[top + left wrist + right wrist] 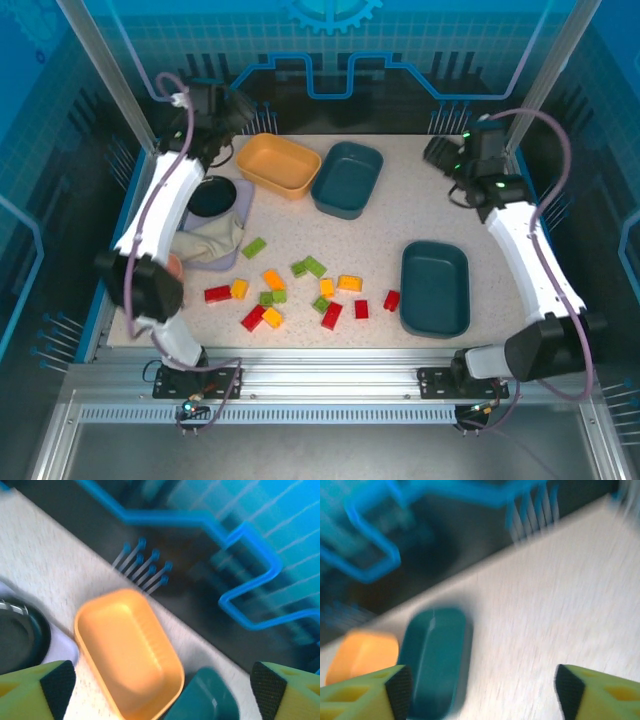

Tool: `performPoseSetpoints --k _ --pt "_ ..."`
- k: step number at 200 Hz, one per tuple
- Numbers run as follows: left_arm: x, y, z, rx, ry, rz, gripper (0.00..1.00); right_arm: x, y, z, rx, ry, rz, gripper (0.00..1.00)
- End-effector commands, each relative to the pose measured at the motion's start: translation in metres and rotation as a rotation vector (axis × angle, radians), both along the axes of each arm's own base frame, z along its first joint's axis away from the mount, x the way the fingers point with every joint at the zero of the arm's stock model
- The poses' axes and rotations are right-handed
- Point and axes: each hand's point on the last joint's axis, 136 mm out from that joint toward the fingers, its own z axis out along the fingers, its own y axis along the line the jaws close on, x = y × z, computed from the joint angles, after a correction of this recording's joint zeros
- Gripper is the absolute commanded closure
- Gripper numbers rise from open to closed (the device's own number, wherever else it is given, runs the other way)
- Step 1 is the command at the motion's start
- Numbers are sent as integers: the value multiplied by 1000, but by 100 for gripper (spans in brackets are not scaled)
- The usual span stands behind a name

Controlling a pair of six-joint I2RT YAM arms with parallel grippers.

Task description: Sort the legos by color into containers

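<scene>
Legos (300, 290) near front edge — bare table (420, 205) beside far teal bin (347, 178)

The top external camera looks steeply down from behind the arm bases over the whole table (400, 215). Each wrist camera looks out between its own jaws from well above. Both share the yellow-orange bin (127, 655) and the neighbouring teal bin (435, 660).

L gripper (162, 687) jaws wide apart; R gripper (484, 692) likewise; both arms extended far.
</scene>
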Motion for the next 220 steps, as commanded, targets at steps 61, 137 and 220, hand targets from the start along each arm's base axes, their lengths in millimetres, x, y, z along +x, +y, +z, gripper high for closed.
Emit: performPoseSetpoints --k 61,137,220 --pt "48 -82 -179 -146 489 -246 49 -146 23 -183 208 828 -54 75" --pt "52 -119 -237 -185 556 -386 66 -109 6 -238 242 918 -105 79" --pt "2 -118 -259 -116 714 -501 87 10 -12 -238 276 838 -152 80"
